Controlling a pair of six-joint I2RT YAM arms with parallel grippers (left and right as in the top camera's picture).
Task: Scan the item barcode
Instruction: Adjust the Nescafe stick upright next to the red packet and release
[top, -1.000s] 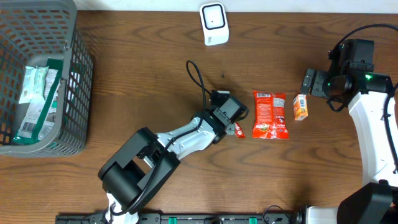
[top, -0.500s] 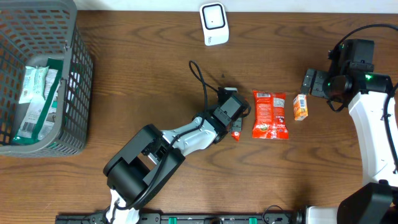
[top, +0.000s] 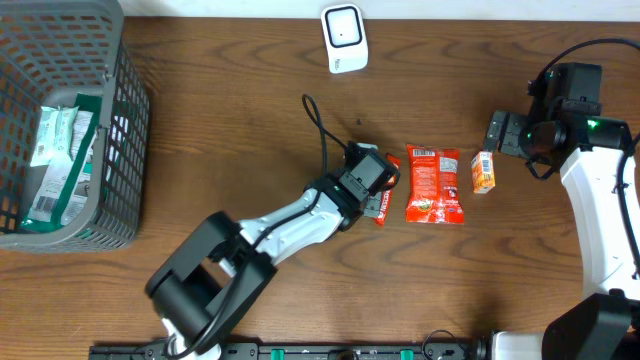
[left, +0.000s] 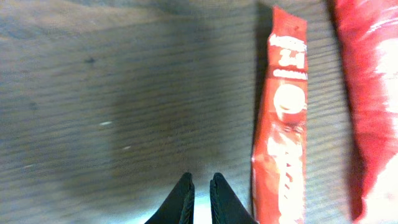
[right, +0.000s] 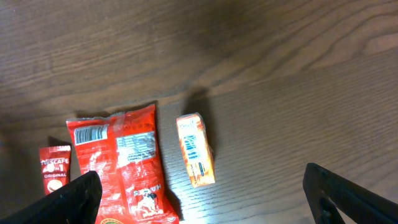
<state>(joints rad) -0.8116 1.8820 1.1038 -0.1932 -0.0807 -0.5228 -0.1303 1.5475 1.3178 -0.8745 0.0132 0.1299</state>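
Note:
A slim red Nescafe sachet (left: 283, 118) lies flat on the wood, just right of my left gripper (left: 200, 177). The jaws are shut, with nothing between them. From overhead, the left gripper (top: 374, 203) sits over the sachet (top: 392, 163), hiding part of it. Right of it lie a red snack bag (top: 434, 184) and a small orange box (top: 483, 171). The bag (right: 124, 168) shows its barcode side up. My right gripper (right: 211, 205) hangs open above the box (right: 196, 149), touching nothing. A white scanner (top: 344, 38) stands at the far edge.
A grey wire basket (top: 130, 120) with green-and-white packets stands at the far left. A black cable (top: 320, 125) loops up from the left wrist. The right arm's white body (top: 600, 210) runs along the right edge.
My left gripper has shifted slightly over the sachet, and its arm has swung a little. The right arm, the bag and the box have stayed put.

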